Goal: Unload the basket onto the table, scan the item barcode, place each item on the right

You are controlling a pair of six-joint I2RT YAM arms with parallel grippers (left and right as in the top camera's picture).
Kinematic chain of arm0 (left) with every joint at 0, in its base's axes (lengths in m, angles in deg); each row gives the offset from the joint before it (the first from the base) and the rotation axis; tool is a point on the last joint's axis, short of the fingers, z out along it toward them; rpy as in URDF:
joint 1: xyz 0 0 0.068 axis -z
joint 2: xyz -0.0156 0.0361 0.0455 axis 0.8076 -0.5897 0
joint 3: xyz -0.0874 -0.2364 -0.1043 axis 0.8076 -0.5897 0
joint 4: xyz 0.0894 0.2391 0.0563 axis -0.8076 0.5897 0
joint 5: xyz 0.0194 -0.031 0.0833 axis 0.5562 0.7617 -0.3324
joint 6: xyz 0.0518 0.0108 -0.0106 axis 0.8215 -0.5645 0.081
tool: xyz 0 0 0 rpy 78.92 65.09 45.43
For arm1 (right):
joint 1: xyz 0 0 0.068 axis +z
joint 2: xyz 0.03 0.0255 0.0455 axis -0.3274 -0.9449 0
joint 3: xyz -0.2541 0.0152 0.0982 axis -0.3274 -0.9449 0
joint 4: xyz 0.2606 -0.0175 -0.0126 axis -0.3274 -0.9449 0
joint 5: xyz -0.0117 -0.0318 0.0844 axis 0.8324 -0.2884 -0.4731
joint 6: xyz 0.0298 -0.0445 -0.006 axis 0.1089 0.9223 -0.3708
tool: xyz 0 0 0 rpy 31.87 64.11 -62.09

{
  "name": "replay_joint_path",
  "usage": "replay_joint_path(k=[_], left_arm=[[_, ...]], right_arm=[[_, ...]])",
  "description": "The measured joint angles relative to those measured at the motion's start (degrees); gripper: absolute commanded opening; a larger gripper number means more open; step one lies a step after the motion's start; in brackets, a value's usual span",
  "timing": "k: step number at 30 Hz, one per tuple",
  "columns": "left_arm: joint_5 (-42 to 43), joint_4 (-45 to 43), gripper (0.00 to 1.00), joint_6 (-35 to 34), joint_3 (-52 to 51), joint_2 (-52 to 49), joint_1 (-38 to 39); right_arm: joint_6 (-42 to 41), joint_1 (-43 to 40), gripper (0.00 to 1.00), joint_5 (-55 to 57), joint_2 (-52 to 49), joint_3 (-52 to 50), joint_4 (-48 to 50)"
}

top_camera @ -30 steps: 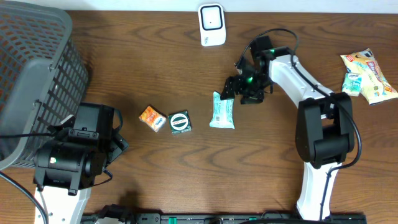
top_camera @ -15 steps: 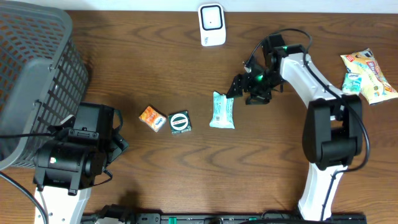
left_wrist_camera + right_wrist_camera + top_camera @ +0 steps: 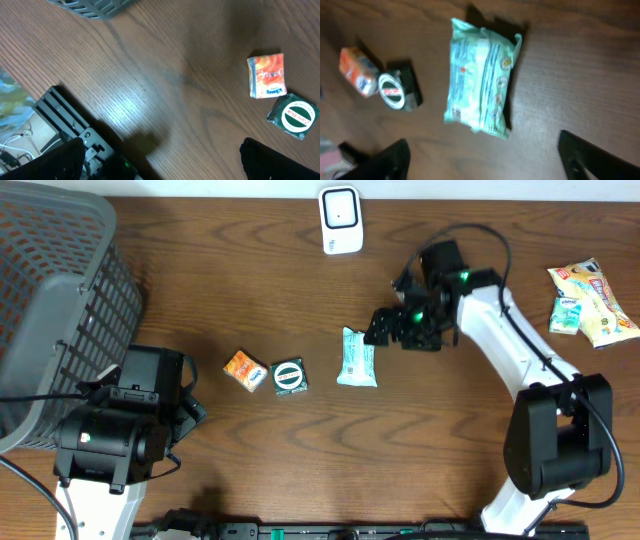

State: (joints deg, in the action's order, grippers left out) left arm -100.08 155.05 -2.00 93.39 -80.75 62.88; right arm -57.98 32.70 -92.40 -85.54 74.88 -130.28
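Here, the mint-green soft plastic packet lies flat on the brown wooden surface, just beside the right claw, whose fingers stand wide apart and empty. The left claw is likewise spread, holding nothing. The packet looks light, squashy and slick (likely tissues); a grip across its 2 long edges, at mid-length, seems safest.

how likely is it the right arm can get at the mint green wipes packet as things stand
Probably yes. The right gripper hangs open close beside the mint green wipes packet, which lies flat on the table with nothing on it or between them.
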Motion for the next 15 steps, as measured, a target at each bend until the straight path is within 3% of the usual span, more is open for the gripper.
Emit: replay_joint_path(k=[15], left_arm=[[0.02,-0.02,0.98,0.0,0.0,0.0,0.0]], right_arm=[[-0.68,0.0,0.99,0.63,0.96,-4.31,5.7]])
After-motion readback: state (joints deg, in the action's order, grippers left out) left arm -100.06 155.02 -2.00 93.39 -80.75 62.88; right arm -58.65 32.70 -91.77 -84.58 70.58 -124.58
